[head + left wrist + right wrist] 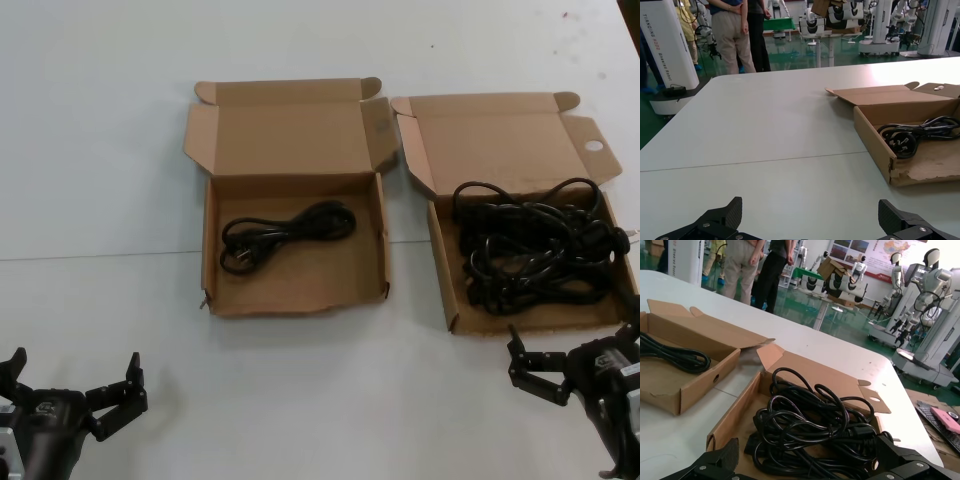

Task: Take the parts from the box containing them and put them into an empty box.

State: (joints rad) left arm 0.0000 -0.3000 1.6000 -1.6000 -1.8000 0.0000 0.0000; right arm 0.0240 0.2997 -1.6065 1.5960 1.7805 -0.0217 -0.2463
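White tabletop [300, 400] all around, with a busy robot lab visible past the far edge in the wrist views.

Nearest the body, the left claw [75, 395] hovers low over bare tabletop, fingers spread wide apart, holding nothing. The right claw [575, 350] sits just at the front wall of the full box [447, 270], fingers also apart and empty; from its own wrist view the cord pile is right under its nose.

That pile of cords [535, 245] is a tangle of thin black rubbery loops with chunky plugs, several bundles lying across each other. My guess is they're light and floppy, a bit grippy rather than slippery, not fragile at all. The trouble is snagging: pull one loop and neighbours may come along. I'd pinch across the thick middle of a topmost bundle, where several strands run together, not a single stray loop or a plug.

Beside it, the box with the ragged front wall [290, 305] already has one cord bundle [288, 233] lying in it, so the job looks barely started. Both lids stand open at the back.
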